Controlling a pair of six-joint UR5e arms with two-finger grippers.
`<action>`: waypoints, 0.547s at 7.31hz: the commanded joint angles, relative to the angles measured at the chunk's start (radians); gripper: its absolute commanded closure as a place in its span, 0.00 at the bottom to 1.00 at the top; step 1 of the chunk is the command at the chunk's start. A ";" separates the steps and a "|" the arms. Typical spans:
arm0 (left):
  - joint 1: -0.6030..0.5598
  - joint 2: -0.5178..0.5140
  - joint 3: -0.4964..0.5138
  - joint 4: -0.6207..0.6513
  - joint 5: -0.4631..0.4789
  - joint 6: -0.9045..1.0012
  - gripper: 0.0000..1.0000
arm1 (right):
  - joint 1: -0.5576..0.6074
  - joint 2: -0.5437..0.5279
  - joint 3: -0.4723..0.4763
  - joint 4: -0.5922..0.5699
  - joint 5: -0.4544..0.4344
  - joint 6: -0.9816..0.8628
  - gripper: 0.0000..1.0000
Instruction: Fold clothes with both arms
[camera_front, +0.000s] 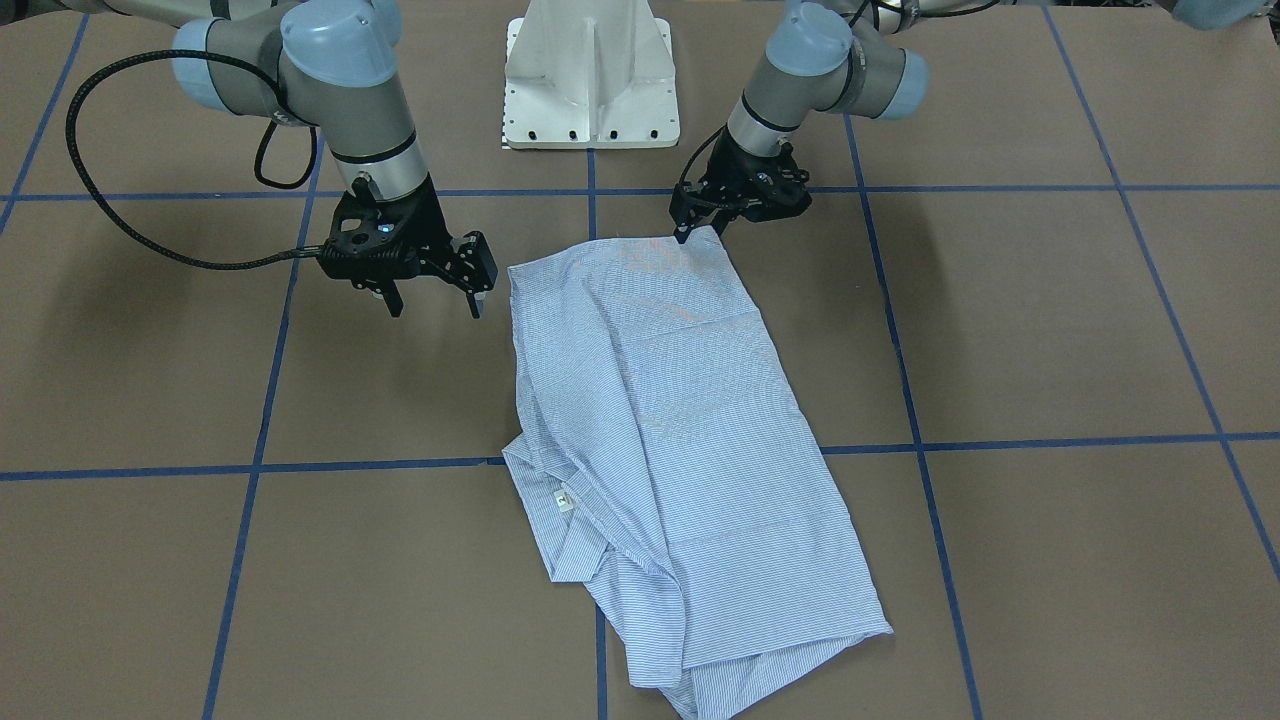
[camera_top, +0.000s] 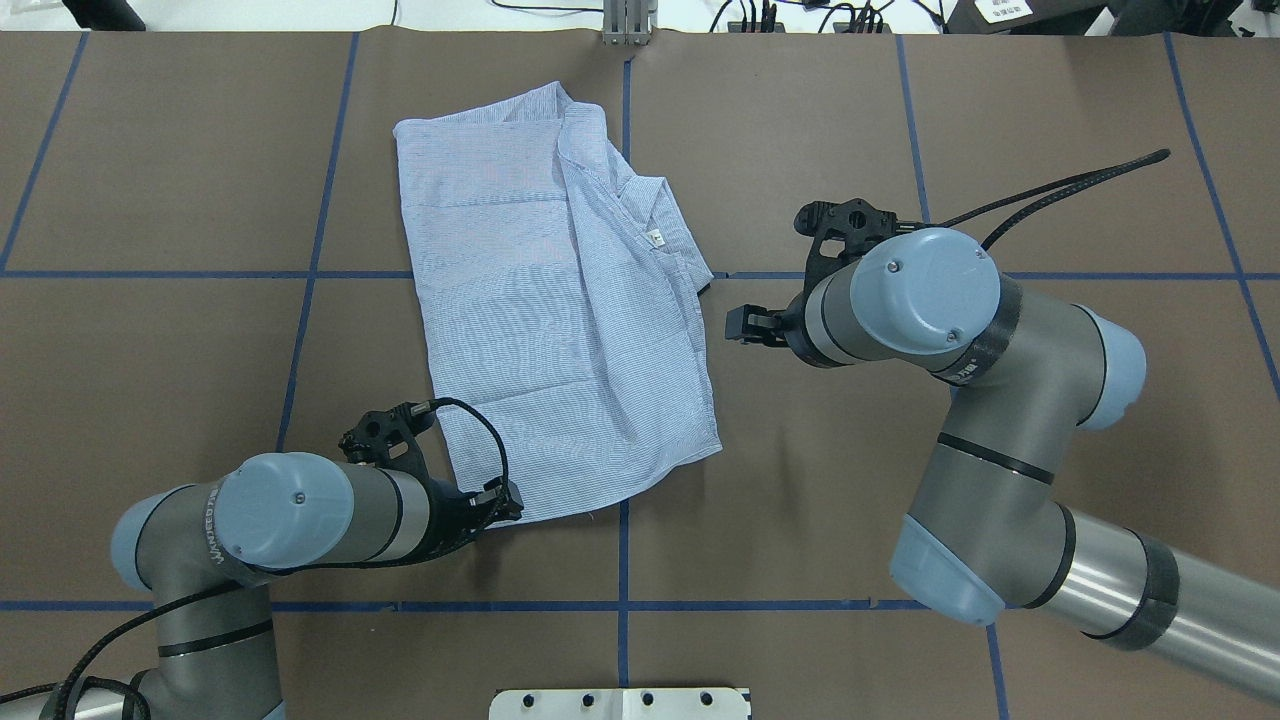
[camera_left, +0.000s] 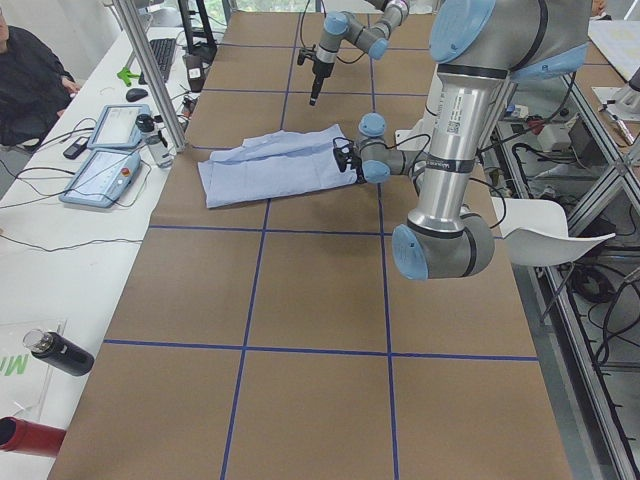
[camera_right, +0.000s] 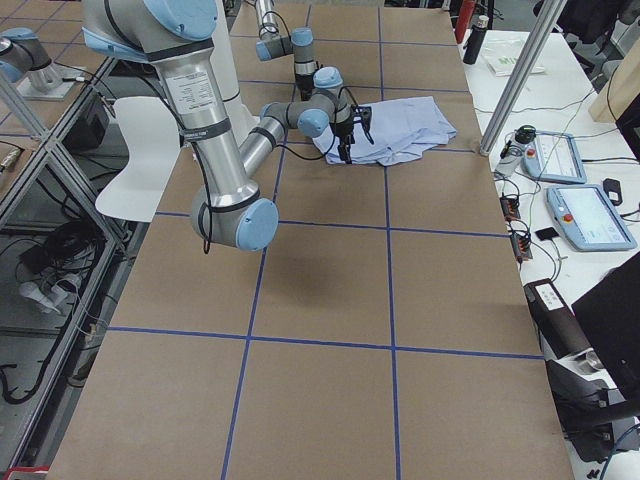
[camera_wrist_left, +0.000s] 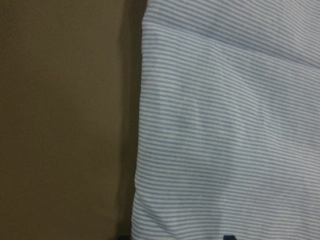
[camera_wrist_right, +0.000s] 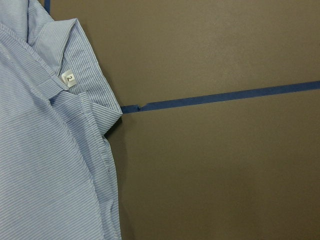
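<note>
The light blue striped shirt (camera_front: 680, 430) (camera_top: 560, 330) lies folded lengthwise into a long strip on the brown table. Its collar and small white label (camera_front: 563, 502) (camera_wrist_right: 69, 78) sit on the far half. My left gripper (camera_front: 702, 232) (camera_top: 510, 505) is down at the shirt's near hem corner. In the left wrist view the cloth (camera_wrist_left: 225, 125) fills the right side, and two fingertips show apart at the bottom, so this gripper looks open. My right gripper (camera_front: 437, 305) (camera_top: 740, 327) hangs open above bare table, just off the shirt's other long edge and apart from it.
The white pedestal base (camera_front: 590, 80) stands at the robot's edge of the table. Blue tape lines (camera_wrist_right: 220, 95) cross the brown surface. Teach pendants (camera_left: 100, 170) and a person (camera_left: 30, 80) are at the bench beyond the table's far side. A dark bottle (camera_left: 60, 352) lies there too.
</note>
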 joint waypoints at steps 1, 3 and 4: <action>-0.002 -0.001 0.003 0.002 0.000 0.002 0.43 | 0.000 0.000 -0.001 0.000 0.000 0.000 0.00; -0.006 0.001 0.003 0.002 0.000 0.005 0.71 | -0.002 0.000 0.000 0.000 0.000 0.000 0.00; -0.011 0.001 0.001 0.002 0.000 0.009 0.94 | -0.006 -0.002 -0.008 0.000 -0.005 0.002 0.00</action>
